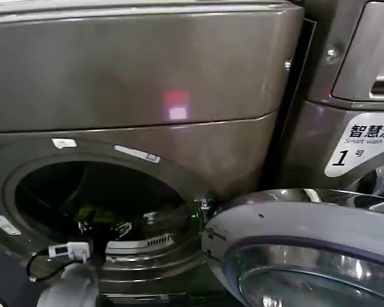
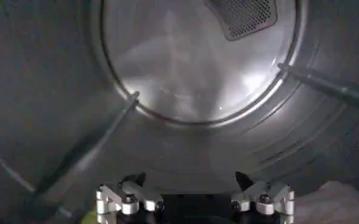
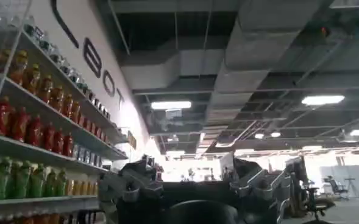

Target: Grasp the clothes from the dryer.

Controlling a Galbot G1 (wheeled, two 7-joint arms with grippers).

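The dryer (image 1: 147,96) is the big bronze-grey machine with its round porthole (image 1: 96,204) open. A yellow-green piece of the clothes (image 1: 93,214) lies low in the dark drum. My left arm (image 1: 67,288) reaches in through the porthole's lower edge. Inside the drum my left gripper (image 2: 190,182) is open with nothing between its fingers. A white cloth (image 2: 334,204) lies beside one finger and a yellow-green scrap (image 2: 88,216) by the other. My right gripper (image 3: 191,176) is open and empty, aimed out into the room.
The dryer's grey-rimmed glass door (image 1: 294,256) hangs open at the lower right. A second machine (image 1: 345,115) with a white "1" sticker stands to the right. Shelves of bottles (image 3: 33,128) show in the right wrist view.
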